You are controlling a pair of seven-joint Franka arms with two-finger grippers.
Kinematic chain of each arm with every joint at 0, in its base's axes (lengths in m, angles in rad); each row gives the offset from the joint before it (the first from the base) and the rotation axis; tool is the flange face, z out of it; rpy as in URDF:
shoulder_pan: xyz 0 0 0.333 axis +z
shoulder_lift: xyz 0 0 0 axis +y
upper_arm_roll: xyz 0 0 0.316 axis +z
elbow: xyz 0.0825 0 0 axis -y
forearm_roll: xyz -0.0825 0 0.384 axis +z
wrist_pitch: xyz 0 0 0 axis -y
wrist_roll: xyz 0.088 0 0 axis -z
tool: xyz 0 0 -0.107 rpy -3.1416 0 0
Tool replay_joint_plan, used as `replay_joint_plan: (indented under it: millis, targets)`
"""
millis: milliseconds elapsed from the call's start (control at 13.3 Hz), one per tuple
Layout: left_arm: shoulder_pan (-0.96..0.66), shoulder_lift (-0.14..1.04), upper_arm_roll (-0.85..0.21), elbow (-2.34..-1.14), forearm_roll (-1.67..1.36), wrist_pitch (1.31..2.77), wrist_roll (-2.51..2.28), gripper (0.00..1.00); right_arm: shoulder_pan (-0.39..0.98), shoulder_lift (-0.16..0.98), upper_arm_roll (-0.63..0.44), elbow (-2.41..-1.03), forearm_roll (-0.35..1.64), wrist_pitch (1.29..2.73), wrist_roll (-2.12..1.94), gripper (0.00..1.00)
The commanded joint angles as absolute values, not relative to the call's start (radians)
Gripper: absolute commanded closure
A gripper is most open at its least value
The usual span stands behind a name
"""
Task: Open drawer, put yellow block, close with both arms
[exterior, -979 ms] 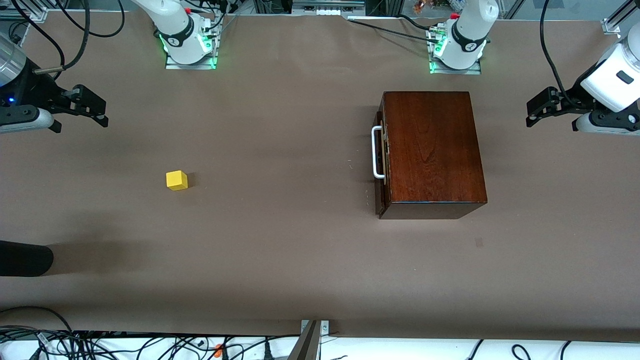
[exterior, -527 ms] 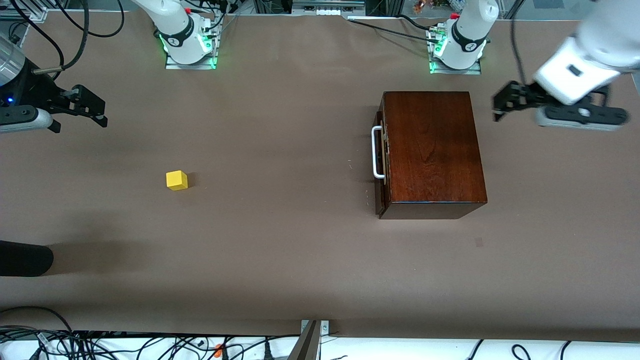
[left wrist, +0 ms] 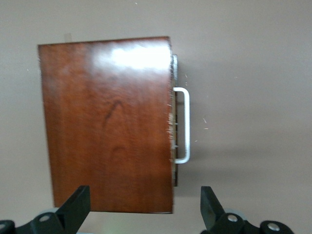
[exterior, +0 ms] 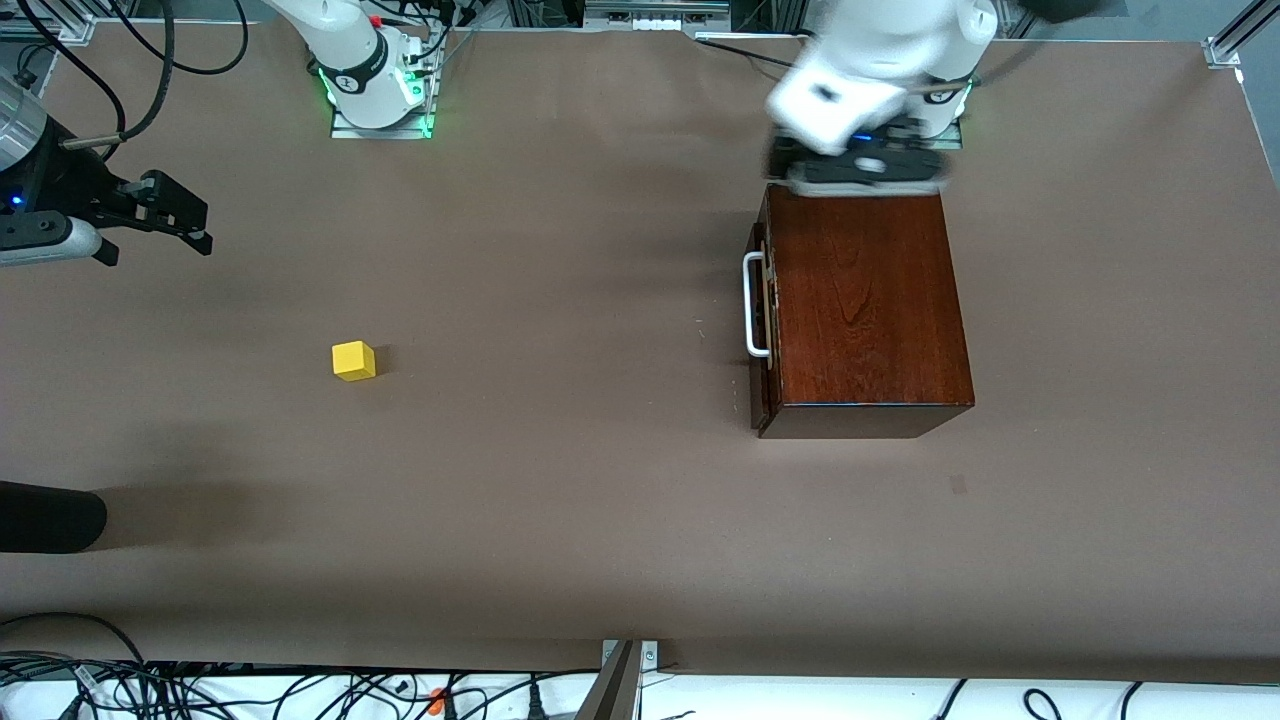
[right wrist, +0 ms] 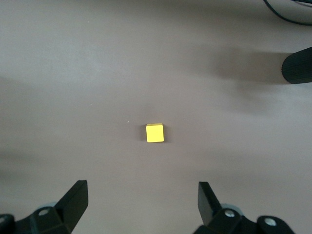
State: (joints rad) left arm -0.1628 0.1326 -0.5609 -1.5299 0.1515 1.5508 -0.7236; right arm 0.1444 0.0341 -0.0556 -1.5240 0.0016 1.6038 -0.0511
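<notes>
The dark reddish-brown box (exterior: 860,300) stands toward the left arm's end of the table. Its drawer is shut, and the white bar handle (exterior: 756,305) faces the right arm's end. My left gripper (exterior: 858,168) hangs over the box's edge nearest the robot bases. In the left wrist view it (left wrist: 145,192) is open and empty above the box (left wrist: 107,126) and the handle (left wrist: 184,124). The yellow block (exterior: 353,361) lies on the table toward the right arm's end. My right gripper (exterior: 175,215) is open and empty above the table, with the block (right wrist: 155,133) ahead of its fingers (right wrist: 78,192).
A black rounded object (exterior: 50,517) juts in at the right arm's end, nearer to the front camera than the block; it also shows in the right wrist view (right wrist: 298,66). Cables (exterior: 300,690) run along the table's front edge. Brown table (exterior: 560,480) lies bare between block and box.
The left arm has swung from the left arm's end of the table to over the box's edge by the bases. The right arm has barely moved. Box and block are still.
</notes>
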Motion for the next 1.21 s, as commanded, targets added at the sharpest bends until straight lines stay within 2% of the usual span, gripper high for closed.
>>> replay_joint_plan:
  millis: [0,301,527,829,1130]
  targets:
    - [-0.306,0.299,-0.574,-1.408,0.270,1.529,-0.875,0.00,0.141,0.043,-0.054,-1.502,0.000,1.589,-0.048,0.00]
    - [-0.422,0.460,-0.569,-1.384,0.409,1.534,-0.980,0.00,0.141,0.043,-0.055,-1.502,0.000,1.589,-0.048,0.00]
    - [-0.426,0.531,-0.566,-1.396,0.452,1.626,-1.029,0.00,0.141,0.043,-0.055,-1.502,0.000,1.589,-0.048,0.00]
    - [-0.416,0.575,-0.565,-1.439,0.525,1.670,-1.088,0.00,0.141,0.043,-0.057,-1.502,0.000,1.589,-0.048,0.00]
    - [-0.394,0.571,-0.552,-1.546,0.583,1.706,-1.077,0.00,0.140,0.043,-0.058,-1.502,0.000,1.589,-0.048,0.00]
